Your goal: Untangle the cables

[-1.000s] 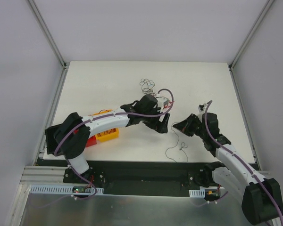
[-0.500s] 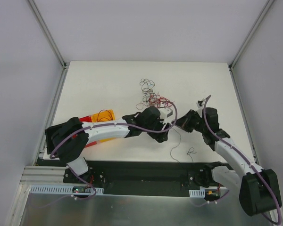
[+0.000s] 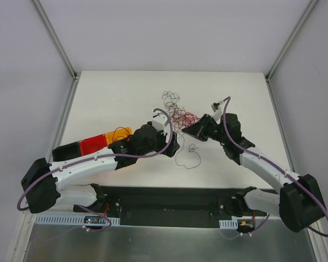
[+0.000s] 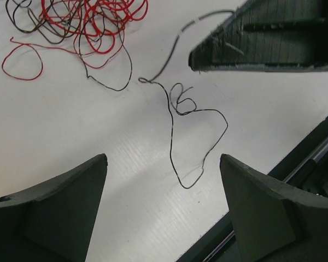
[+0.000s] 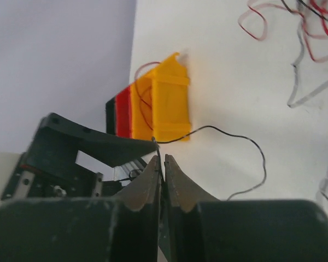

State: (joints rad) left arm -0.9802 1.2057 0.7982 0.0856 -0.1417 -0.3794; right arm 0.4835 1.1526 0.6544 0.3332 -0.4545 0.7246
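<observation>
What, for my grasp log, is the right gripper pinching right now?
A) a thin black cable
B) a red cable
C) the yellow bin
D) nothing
A: in the right wrist view, the right gripper has its fingers closed on a thin black cable that runs out from the fingertips.

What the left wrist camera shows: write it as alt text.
A black wire curls on the white table, framed by the open left pincer. Its end runs up to the right pincer; a red-and-black tangle lies upper left.
</observation>
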